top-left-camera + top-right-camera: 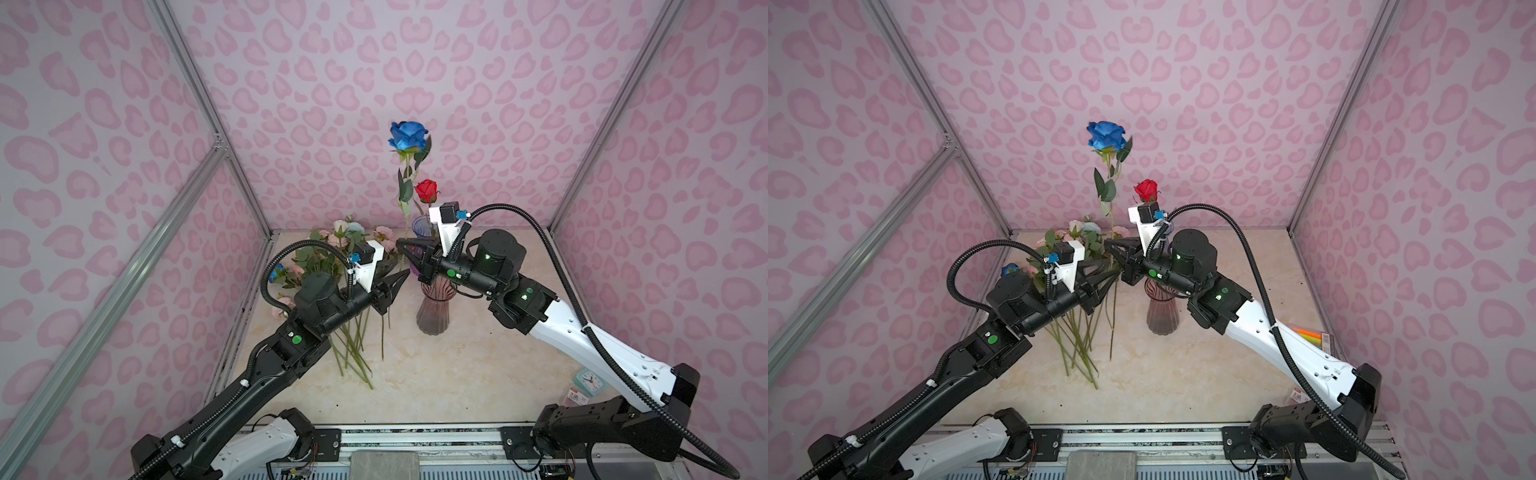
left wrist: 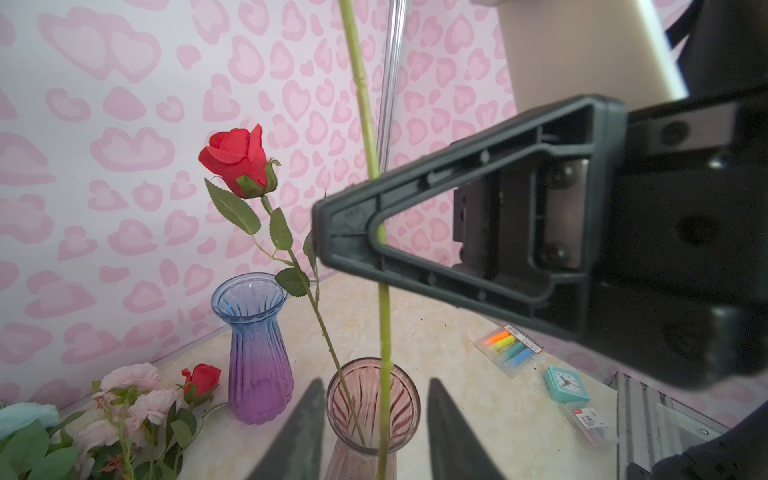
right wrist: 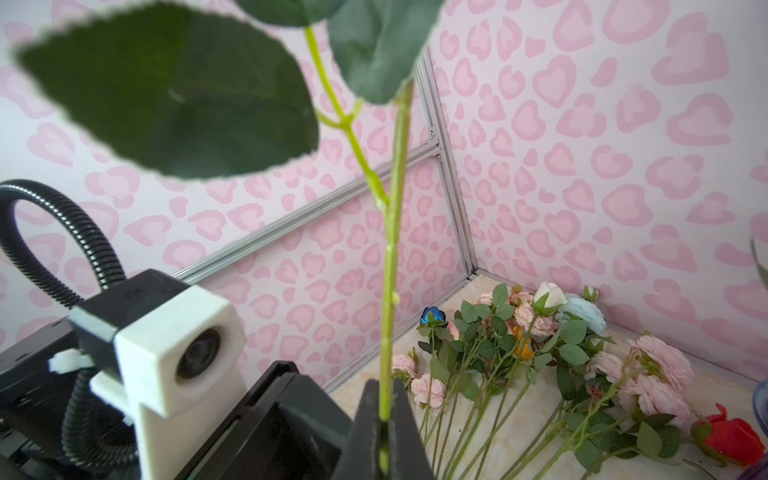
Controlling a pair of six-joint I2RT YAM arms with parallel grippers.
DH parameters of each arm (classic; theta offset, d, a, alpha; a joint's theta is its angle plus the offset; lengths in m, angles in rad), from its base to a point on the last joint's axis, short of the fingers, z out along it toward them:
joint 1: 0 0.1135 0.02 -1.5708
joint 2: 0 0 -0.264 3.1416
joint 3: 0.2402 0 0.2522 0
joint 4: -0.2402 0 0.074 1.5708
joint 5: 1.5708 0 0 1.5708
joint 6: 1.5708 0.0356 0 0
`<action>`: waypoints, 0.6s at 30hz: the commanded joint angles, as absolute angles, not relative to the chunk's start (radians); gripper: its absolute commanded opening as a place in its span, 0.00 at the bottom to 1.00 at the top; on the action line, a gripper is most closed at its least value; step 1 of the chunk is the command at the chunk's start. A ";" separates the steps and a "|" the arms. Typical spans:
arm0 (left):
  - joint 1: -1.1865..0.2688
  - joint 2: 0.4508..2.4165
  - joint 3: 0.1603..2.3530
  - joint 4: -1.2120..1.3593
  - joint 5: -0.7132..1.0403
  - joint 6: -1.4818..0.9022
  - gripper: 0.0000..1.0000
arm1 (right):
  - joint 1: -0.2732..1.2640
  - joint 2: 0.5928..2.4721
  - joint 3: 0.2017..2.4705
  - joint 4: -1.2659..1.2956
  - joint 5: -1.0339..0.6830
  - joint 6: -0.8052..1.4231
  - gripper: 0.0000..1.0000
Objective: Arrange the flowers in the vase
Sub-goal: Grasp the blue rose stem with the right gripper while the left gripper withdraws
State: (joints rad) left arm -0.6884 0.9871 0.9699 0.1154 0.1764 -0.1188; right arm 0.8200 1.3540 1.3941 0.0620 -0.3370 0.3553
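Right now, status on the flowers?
Left gripper open, empty. Right gripper shut on blue rose stem. Stem outside pink vase; red rose already in it.

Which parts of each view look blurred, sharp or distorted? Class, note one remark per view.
Right wrist view: the blue rose's leaf nearest the lens is soft-edged, the flowers on the table sharper. Left wrist view: the left gripper's fingers are blurred, the red rose crisp. In both top views the frame posts splay outward toward the top.
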 commanded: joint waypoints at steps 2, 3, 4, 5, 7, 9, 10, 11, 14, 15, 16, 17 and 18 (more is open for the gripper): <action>-0.688 0.975 0.991 0.096 0.030 -0.127 0.68 | 0.822 1.337 1.410 0.078 -0.285 0.313 0.00; -0.688 0.969 0.989 0.094 -0.026 -0.130 0.71 | 0.822 1.331 1.420 0.066 -0.262 0.297 0.00; -0.688 0.959 0.980 0.103 -0.084 -0.131 0.71 | 0.823 1.323 1.433 0.052 -0.238 0.283 0.00; -0.686 0.950 0.972 0.113 -0.148 -0.134 0.71 | 0.821 1.316 1.444 0.040 -0.217 0.270 0.00; -0.685 0.928 0.956 0.127 -0.289 -0.150 0.76 | 0.814 1.297 1.461 0.035 -0.173 0.256 0.00; -0.684 0.915 0.941 0.146 -0.397 -0.154 0.76 | 0.802 1.279 1.476 0.038 -0.148 0.252 0.00; -0.683 0.914 0.939 0.146 -0.465 -0.166 0.77 | 0.794 1.269 1.476 0.044 -0.127 0.249 0.00; -0.679 0.916 0.942 0.138 -0.516 -0.176 0.78 | 0.786 1.260 1.477 0.048 -0.111 0.245 0.00; -0.664 0.931 0.961 0.108 -0.594 -0.197 0.78 | 0.745 1.233 1.508 0.050 -0.074 0.243 0.00; -0.655 0.934 0.964 0.101 -0.586 -0.203 0.78 | 0.724 1.224 1.512 0.052 -0.071 0.251 0.00; -0.650 0.933 0.964 0.097 -0.577 -0.213 0.78 | 0.704 1.216 1.511 0.056 -0.069 0.261 0.00; -0.645 0.934 0.963 0.097 -0.569 -0.222 0.78 | 0.684 1.212 1.509 0.058 -0.069 0.267 0.00; -0.641 0.934 0.961 0.098 -0.556 -0.228 0.78 | 0.663 1.209 1.510 0.058 -0.073 0.272 0.00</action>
State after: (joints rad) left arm -0.6487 0.9318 0.9520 0.0990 -0.5098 -0.1944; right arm 0.6952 1.2148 1.5066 0.0360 -0.0952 0.2596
